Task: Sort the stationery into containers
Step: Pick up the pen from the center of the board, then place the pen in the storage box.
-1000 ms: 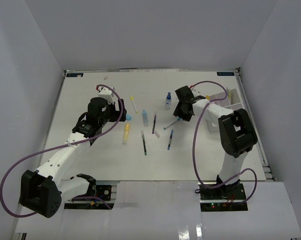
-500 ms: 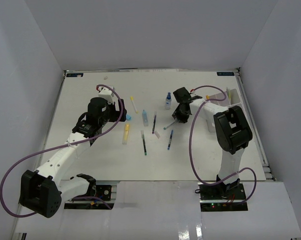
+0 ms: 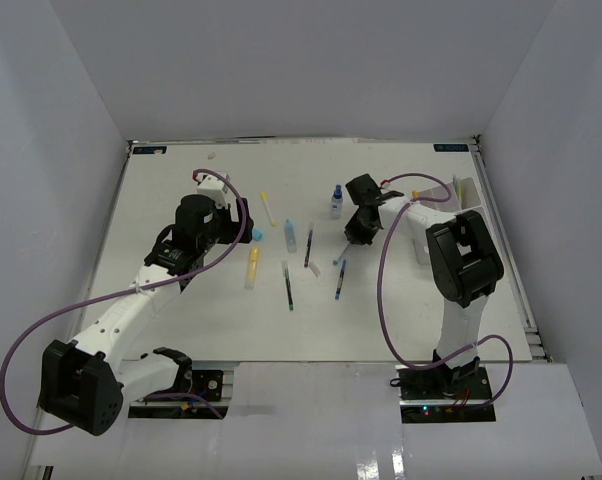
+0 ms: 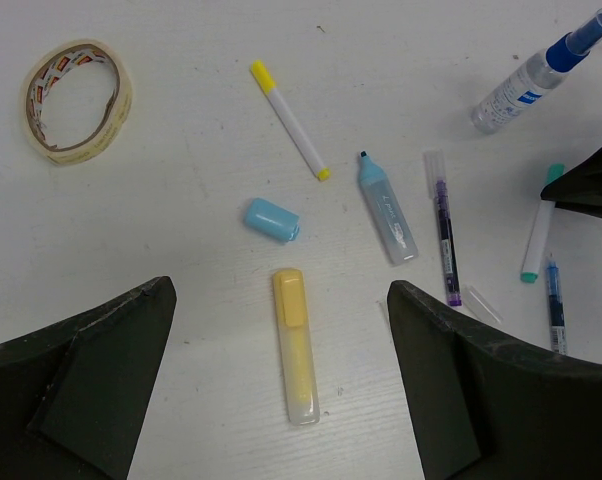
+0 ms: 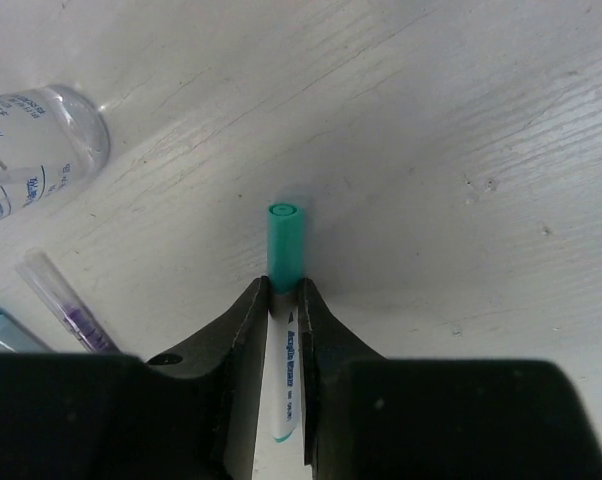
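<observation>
Left pincer (image 4: 281, 290): wide, nothing held, hanging over tape roll (image 4: 76, 100), blue cap (image 4: 271, 220) and highlighter (image 4: 294, 345). It has not moved in the last second.

Right pincer (image 5: 283, 290): has come down and narrowed onto the teal pen (image 5: 284, 245), gripping the barrel just below the cap. The pen seems still down on the desk (image 3: 181, 300), near a bottle (image 5: 31, 135).

Judgement: grasp made, no lift yet. The box (image 3: 468, 192) stands at the right edge, well apart, so a carry is needed.

Left arm (image 3: 126, 312) stretched forward from its base, elbow low, left gripper (image 4: 279, 298) tilted well away from straight down, its 2 fingers (image 4: 91, 380) spread wide. Right arm (image 3: 466, 262) folded high, right gripper (image 5: 283, 292) down low, fingers (image 5: 231, 345) pinched on a pen (image 5: 284, 245).
</observation>
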